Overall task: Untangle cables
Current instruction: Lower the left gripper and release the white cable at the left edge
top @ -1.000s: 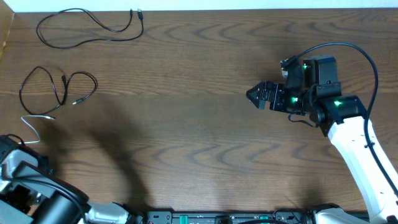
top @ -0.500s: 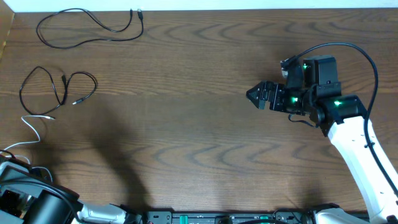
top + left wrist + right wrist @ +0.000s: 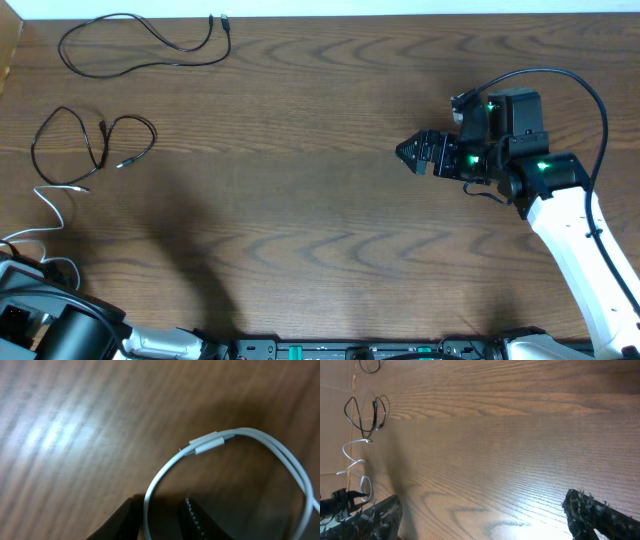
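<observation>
**Entry: white cable, standing between the left jaws, not yet pinched**

Item. The white cable (image 3: 207, 442), thin, with a short pale sleeve on its curve. It lay at the near left edge of the table (image 3: 300, 200) and wound in loose bends toward the left arm's base.

Holder. The left gripper (image 3: 160, 517) stood over the cable's near loop. One strand passed between the two fingers, close to one pad. A gap showed on the other side, so the jaws were apart and not clamped.

Handling note. The step in hand looked to be the pinch on this strand. To do it well, the strand probably needed to sit square between the ribbed pads, with the jaws low to the wood. That would stop the thin cord slipping out underneath as they met. The doubled run beside the sleeve was best left outside the grip.

Neighbours. A looped black cable (image 3: 100, 145) lay just beyond the white cable's far end, near it. Whether the two touched could not be told. A second black cable (image 3: 175, 47) lay farther off, well apart.

Other hand. The right gripper (image 3: 405, 152) hung far across the table from the white cable, its fingers spread wide and holding nothing.
</observation>
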You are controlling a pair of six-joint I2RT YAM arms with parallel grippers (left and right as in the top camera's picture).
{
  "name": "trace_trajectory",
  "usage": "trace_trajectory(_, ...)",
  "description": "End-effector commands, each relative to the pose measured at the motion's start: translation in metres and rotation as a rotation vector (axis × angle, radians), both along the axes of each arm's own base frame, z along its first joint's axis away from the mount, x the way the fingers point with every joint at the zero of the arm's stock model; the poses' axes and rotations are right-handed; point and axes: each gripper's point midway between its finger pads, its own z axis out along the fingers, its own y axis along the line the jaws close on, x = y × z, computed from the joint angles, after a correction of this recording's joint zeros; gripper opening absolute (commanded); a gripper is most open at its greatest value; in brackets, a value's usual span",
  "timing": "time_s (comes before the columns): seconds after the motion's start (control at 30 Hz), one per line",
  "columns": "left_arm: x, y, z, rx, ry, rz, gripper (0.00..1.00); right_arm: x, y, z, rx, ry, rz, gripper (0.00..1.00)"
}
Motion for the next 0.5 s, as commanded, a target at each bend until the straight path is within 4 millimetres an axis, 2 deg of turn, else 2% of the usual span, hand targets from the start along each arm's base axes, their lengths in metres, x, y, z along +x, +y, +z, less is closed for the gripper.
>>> trace_trajectory(0.0, 0.016, -0.015, -0.017, -0.088, -0.087, -0.035, 0.30, 0.001, 0.000, 0.005, -0.001, -0.020, 0.008, 0.99)
trace_trajectory(0.13, 0.023, -0.006, -0.013, -0.052, -0.107, -0.058, 0.30, 0.000, 0.000, 0.005, 0.002, -0.020, 0.010, 0.99)
trace_trajectory(0.27, 0.046, 0.007, -0.002, 0.002, -0.197, -0.157, 0.32, 0.000, 0.000, 0.005, 0.003, -0.018, 0.008, 0.99)
trace_trajectory(0.3, 0.048, 0.008, -0.001, 0.002, -0.209, -0.161, 0.40, 0.000, 0.000, 0.005, 0.005, -0.016, 0.005, 0.99)
trace_trajectory(0.37, 0.052, 0.009, 0.004, 0.008, -0.226, -0.167, 0.50, 0.000, 0.000, 0.005, 0.005, -0.016, 0.005, 0.99)
trace_trajectory(0.4, 0.053, 0.011, 0.009, 0.021, -0.231, -0.169, 0.67, 0.000, 0.000, 0.005, 0.005, -0.016, 0.005, 0.99)
trace_trajectory(0.43, 0.054, 0.014, 0.016, 0.038, -0.237, -0.171, 0.75, 0.000, 0.000, 0.005, 0.005, -0.016, 0.005, 0.99)
trace_trajectory(0.47, 0.055, 0.017, 0.026, 0.064, -0.245, -0.173, 0.77, 0.000, 0.001, 0.005, 0.006, -0.014, 0.006, 0.99)
